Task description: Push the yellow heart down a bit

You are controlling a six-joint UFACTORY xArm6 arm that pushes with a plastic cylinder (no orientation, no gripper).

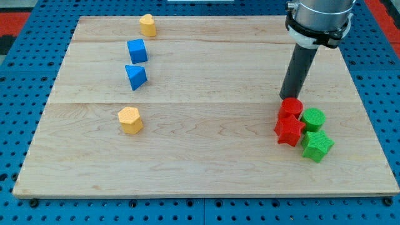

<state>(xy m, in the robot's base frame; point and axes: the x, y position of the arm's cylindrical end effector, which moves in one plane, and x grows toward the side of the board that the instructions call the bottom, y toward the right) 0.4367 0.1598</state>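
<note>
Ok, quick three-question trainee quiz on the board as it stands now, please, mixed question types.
1. True or false: my tip touches the yellow heart.
2. Which block sits nearest my tip? A) blue cube B) red cylinder C) yellow hexagon
3. Fill in: the blue triangle lies just below the blue ____.

Key: 1 false, the heart is at the view's top left, far from the tip; 2 B; 3 cube.

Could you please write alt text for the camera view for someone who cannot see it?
My tip rests just above a red and green block cluster at the view's right, far from the yellow heart at top left. Two blue blocks and a yellow hexagon sit below the heart.
</note>
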